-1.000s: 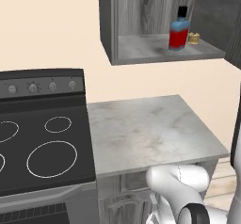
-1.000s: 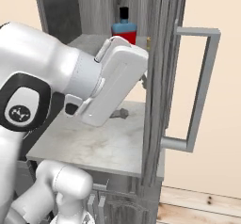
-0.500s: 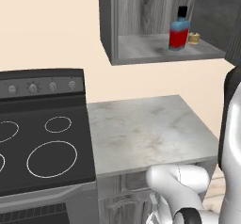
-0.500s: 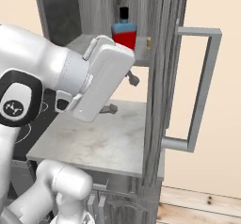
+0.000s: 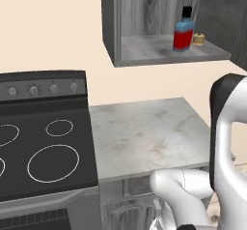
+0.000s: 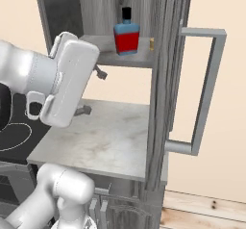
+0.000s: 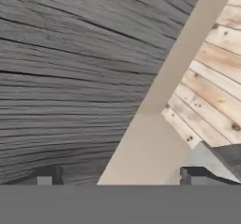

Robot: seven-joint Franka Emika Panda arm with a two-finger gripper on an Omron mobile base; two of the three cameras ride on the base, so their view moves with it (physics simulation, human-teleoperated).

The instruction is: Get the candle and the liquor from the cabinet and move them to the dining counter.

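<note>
End effector [image 7: 122,178] open, empty, facing the open cabinet [image 5: 144,55] door's grey wood grain.

Its two dark fingertips [image 7: 45,176] stand well apart with nothing between them — pale wall and plank floor lie beyond the door's edge. Above the hand, on the cabinet shelf, the liquor [image 6: 126,33] stands upright; just beside it, deeper in, sits a small tan object [image 5: 198,39] — perhaps the candle. Below lies the marbled table [image 5: 144,135], beside the black stove [image 5: 43,142].

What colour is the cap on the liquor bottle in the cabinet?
Black. The liquor shows it best in the right base view.
</note>
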